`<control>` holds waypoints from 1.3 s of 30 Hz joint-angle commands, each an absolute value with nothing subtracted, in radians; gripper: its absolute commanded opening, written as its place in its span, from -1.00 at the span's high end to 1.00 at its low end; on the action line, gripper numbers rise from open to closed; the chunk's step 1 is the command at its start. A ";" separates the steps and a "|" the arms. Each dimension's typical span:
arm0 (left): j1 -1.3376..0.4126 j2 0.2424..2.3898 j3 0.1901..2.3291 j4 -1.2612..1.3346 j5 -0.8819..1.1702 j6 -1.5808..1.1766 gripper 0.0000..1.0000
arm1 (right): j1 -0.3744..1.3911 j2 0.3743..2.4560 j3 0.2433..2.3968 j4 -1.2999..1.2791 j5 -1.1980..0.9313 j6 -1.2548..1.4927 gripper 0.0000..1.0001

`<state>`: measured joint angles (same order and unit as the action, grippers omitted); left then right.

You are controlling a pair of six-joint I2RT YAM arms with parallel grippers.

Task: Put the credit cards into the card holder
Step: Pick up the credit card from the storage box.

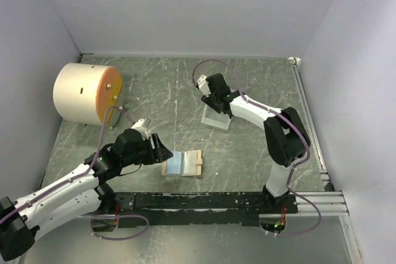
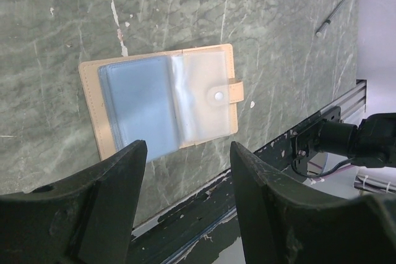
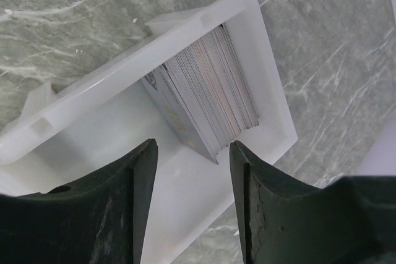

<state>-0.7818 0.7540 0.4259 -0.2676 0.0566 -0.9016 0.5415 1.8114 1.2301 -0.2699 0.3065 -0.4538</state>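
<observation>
Top external view first: the left gripper (image 1: 158,148) hangs low over the dark green marbled table (image 1: 161,85), just left of a tan wallet (image 1: 183,163) that lies open and flat near the black rail (image 1: 204,201) at the near edge. From the left wrist camera the two dark fingers stand well apart with nothing between them, and the wallet (image 2: 161,103) shows a light-blue inside, clear plastic sleeves and a snap strap on its right edge.

Further back and to the right, the right gripper (image 1: 210,94) sits above the far end of the white box, which rests on the table well apart from the wallet. Through the right wrist camera its jaws are parted and empty, poised over the box. The credit cards (image 3: 207,97) are inside it, packed together as one stack standing on edge and leaning, near one end wall. I see mostly pale edges, so I cannot tell their colours.

A cream cylinder with an orange face (image 1: 83,93) lies at the far left.
</observation>
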 commanded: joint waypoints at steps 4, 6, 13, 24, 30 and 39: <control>-0.787 0.757 0.407 -0.270 0.038 -0.918 -0.34 | 0.538 1.863 1.216 -0.161 0.340 -0.570 0.01; -0.787 0.762 0.412 -0.271 0.038 -0.915 -0.33 | 0.540 1.877 1.212 -0.128 0.372 -0.585 0.03; -0.787 0.775 0.416 -0.263 0.024 -0.922 -0.33 | 0.542 1.911 1.157 -0.018 0.405 -0.663 0.06; -0.786 0.774 0.403 -0.256 0.027 -0.934 -0.32 | 0.541 1.914 1.165 0.020 0.443 -0.689 0.28; -0.787 0.772 0.396 -0.246 0.034 -0.938 -0.32 | 0.541 1.891 1.169 0.020 0.439 -0.677 0.42; -0.787 0.789 0.391 -0.226 0.048 -0.939 -0.32 | 0.541 1.870 1.181 0.007 0.449 -0.676 0.53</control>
